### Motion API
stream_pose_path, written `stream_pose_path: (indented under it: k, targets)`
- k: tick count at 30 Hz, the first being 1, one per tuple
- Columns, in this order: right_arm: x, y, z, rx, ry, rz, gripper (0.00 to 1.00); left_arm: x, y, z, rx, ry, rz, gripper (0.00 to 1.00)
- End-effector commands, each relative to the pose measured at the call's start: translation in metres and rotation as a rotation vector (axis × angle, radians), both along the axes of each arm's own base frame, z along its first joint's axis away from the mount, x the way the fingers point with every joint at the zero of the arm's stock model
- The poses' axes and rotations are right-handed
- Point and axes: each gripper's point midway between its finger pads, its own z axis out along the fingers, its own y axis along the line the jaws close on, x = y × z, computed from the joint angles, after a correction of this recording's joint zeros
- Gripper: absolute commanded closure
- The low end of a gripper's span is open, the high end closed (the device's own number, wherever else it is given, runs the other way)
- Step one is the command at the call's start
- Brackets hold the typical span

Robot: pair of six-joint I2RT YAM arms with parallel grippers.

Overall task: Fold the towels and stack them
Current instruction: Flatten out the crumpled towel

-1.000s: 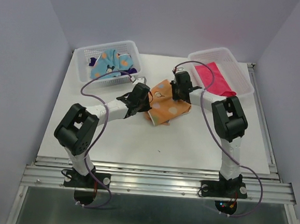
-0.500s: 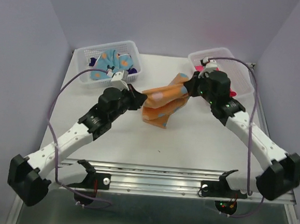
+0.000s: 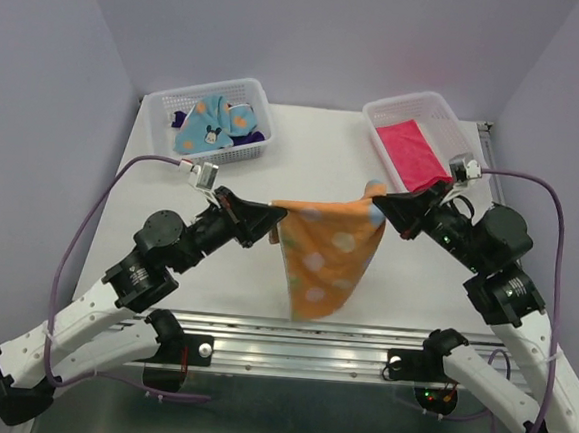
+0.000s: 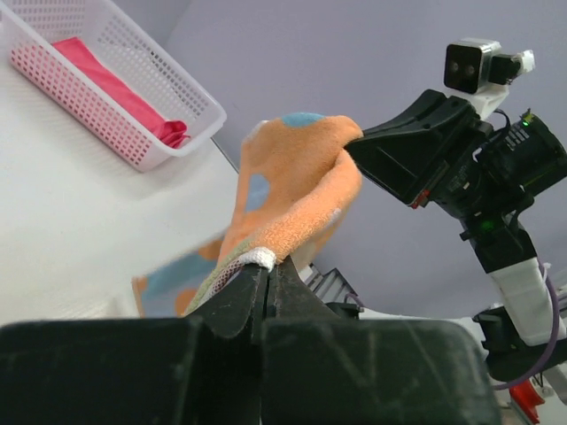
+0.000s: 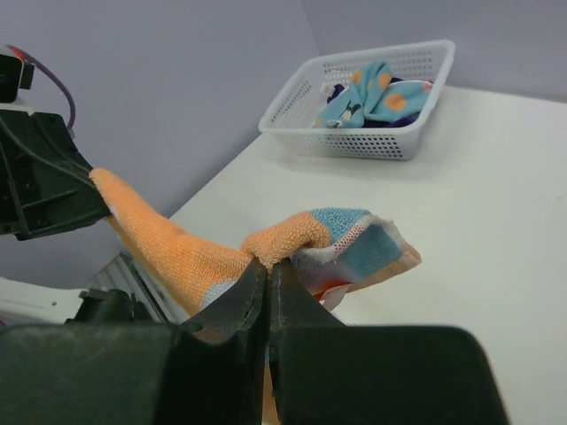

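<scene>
As the left tool (image 3: 272,220) and right tool (image 3: 381,206) each clamp a top corner, the peach-orange towel (image 3: 326,265) hangs between them, long axis vertical over the worktop (image 3: 215,271)

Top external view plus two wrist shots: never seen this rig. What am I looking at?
Two robot arms bolted at the near edge of the table. The top view looks down from above and behind; the other two are cameras on each wrist, looking along its own fingers. The left hand and right hand each pinch an upper corner of an orange spotted towel, which hangs spread between them in the air. At the back, the left basket holds a blue spotted towel, the right basket a pink towel.
</scene>
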Motion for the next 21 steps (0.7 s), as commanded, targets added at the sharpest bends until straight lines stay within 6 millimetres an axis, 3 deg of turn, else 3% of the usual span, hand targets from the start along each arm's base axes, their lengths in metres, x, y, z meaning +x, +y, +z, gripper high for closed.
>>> stream_pose_path:
  k: [1,3,6,7,9,10,11,12,13,14,15,16,17,18,20,21]
  targets:
    - [0.026,-0.006,-0.017,-0.001,0.092,-0.114,0.99,0.022,0.001,0.008,-0.003,-0.001,0.101,1.0]
    - [0.046,-0.01,-0.028,-0.021,0.125,-0.187,0.99,0.045,0.003,-0.007,0.051,0.048,0.202,1.0]
    - [0.09,-0.012,-0.06,-0.085,0.197,-0.315,0.99,0.099,0.027,-0.039,0.157,0.134,0.434,1.0]
    - [0.105,-0.017,-0.07,-0.108,0.211,-0.374,0.99,0.108,0.025,-0.047,0.175,0.148,0.417,1.0]
    - [0.128,-0.016,-0.085,-0.142,0.233,-0.425,0.99,0.141,0.028,-0.083,0.238,0.214,0.436,1.0]
    - [0.15,-0.014,-0.108,-0.192,0.282,-0.468,0.99,0.16,0.038,-0.089,0.237,0.222,0.462,1.0]
    - [0.171,-0.009,-0.127,-0.234,0.319,-0.487,0.99,0.181,0.037,-0.117,0.295,0.273,0.476,0.99]
    - [0.18,-0.008,-0.135,-0.251,0.334,-0.5,0.94,0.19,0.037,-0.131,0.336,0.307,0.472,0.92]
    - [0.189,-0.004,-0.14,-0.269,0.339,-0.498,0.85,0.207,0.041,-0.125,0.348,0.305,0.489,0.81]
    - [0.198,-0.001,-0.148,-0.291,0.351,-0.494,0.74,0.218,0.039,-0.152,0.409,0.366,0.498,0.73]
    - [0.202,0.004,-0.154,-0.305,0.364,-0.474,0.51,0.223,0.04,-0.158,0.444,0.373,0.505,0.63]
    - [0.212,0.014,-0.158,-0.316,0.382,-0.447,0.42,0.226,0.04,-0.159,0.461,0.376,0.513,0.54]
    - [0.211,0.017,-0.163,-0.338,0.395,-0.426,0.3,0.229,0.04,-0.157,0.457,0.372,0.52,0.23]
    - [0.212,0.02,-0.164,-0.34,0.396,-0.408,0.23,0.228,0.041,-0.153,0.457,0.355,0.518,0.01]
    - [0.206,0.024,-0.168,-0.348,0.391,-0.367,0.08,0.223,0.046,-0.151,0.452,0.343,0.537,0.01]
    - [0.202,0.026,-0.168,-0.337,0.389,-0.349,0.0,0.217,0.049,-0.139,0.424,0.32,0.541,0.01]
